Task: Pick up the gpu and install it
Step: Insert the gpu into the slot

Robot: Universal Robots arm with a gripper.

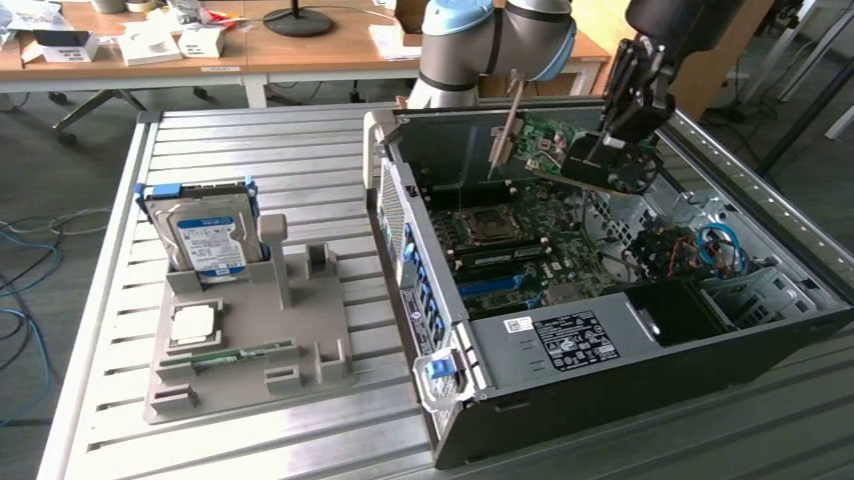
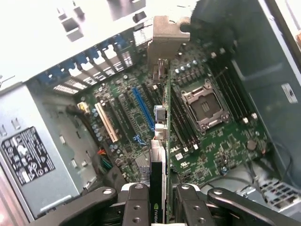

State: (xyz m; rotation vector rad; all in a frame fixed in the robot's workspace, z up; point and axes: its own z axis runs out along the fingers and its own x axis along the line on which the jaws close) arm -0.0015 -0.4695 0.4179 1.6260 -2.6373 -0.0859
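The gpu (image 1: pixel 554 148) is a green circuit board with a black fan and a silvery end bracket. It hangs tilted in the air above the open computer case (image 1: pixel 587 340), over the motherboard (image 1: pixel 527 245). My gripper (image 1: pixel 625 128) comes down from above and is shut on its fan end. In the wrist view the gpu (image 2: pixel 162 141) shows edge-on between the black fingers (image 2: pixel 136 205). My gripper (image 2: pixel 161 207) clamps it from both sides, and its bracket points at the case's rear wall. It hangs between the blue slot (image 2: pixel 143 110) and the processor socket (image 2: pixel 204 106).
A grey fixture (image 1: pixel 314 335) at the exterior view's left holds an upright hard drive (image 1: pixel 207 240), a processor chip (image 1: pixel 196 325) and a memory stick (image 1: pixel 227 352). The case walls surround the motherboard. Cables (image 1: pixel 707 250) and a drive bay sit at its right end. Wooden desks stand behind.
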